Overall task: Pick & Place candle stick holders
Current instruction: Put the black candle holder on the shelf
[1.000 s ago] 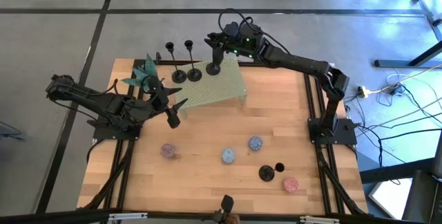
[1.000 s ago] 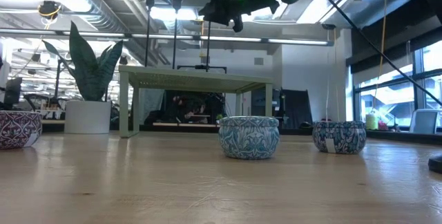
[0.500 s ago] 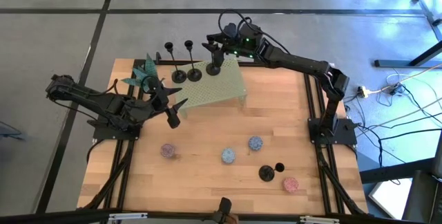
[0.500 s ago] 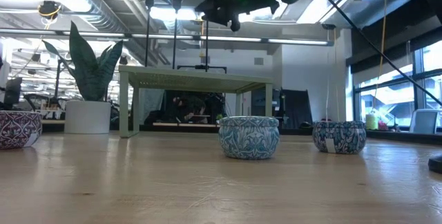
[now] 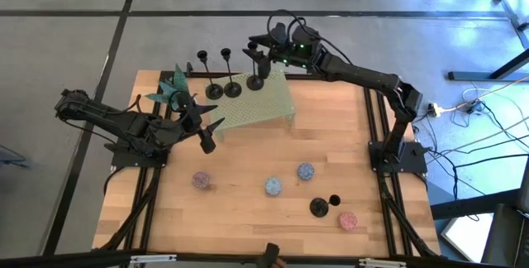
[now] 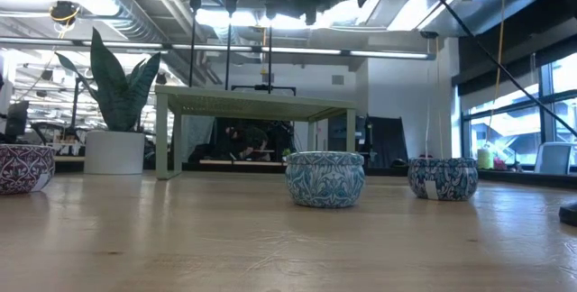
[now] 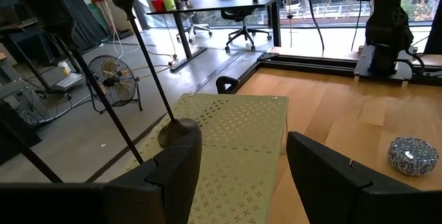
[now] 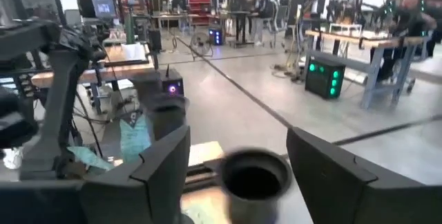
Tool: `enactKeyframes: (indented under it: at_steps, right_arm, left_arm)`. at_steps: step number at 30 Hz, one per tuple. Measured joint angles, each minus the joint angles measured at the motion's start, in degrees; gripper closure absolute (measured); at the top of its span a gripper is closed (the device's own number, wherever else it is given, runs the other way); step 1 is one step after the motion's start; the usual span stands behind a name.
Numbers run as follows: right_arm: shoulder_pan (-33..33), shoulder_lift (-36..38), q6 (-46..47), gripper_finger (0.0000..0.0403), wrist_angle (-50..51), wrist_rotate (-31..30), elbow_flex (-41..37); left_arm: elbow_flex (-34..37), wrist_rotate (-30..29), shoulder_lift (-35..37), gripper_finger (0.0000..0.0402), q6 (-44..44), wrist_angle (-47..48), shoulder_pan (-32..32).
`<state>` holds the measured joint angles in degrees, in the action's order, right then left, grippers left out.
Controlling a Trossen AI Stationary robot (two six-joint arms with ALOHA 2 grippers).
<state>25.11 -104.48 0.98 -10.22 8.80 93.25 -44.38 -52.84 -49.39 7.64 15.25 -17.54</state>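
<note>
Three black candle stick holders stand by their round bases on the green perforated stand at the table's far side. My right gripper is open at the cup top of the rightmost one, a finger on either side and apart from it. Another holder stands on the table at the near right. My left gripper waits open at the stand's left end, with nothing between its fingers.
Several patterned tins sit on the near half of the table. A green plant stands at the far left, next to the stand. The wood between the stand and the tins is bare.
My right gripper has opened and let go of the rightmost holder's cup top, then risen a little. The holder stays upright on the green stand.
</note>
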Motion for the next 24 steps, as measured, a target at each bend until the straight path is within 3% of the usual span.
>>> enactKeyframes:
  at_steps: [5, 11, 15, 20, 24]
  right_arm:
    - [-2.4, 3.4, -1.1, 0.0157, 2.6, 0.3, 0.0]
    - [-7.5, 9.6, -6.2, 0.0157, 13.5, 0.0, 0.0]
    - [-11.5, 14.7, -8.2, 0.0157, 24.7, 0.3, 0.0]
    - [-16.6, 21.6, -12.8, 0.0157, 46.3, 0.7, 0.0]
    - [-20.0, 26.2, -8.8, 0.0157, 61.5, 0.9, 0.0]
  left_arm:
    - [0.0, 0.3, 0.0, 0.0192, 0.4, 0.0, 0.0]
    - [0.0, 2.2, 0.0, 0.0192, 1.2, 0.4, 0.0]
    - [0.0, 3.0, 0.0, 0.0192, 2.6, 1.1, 0.0]
    - [0.0, 3.1, 0.0, 0.0192, 3.8, 1.6, 0.0]
    - [0.0, 3.0, -0.2, 0.0192, 5.1, 1.6, 0.0]
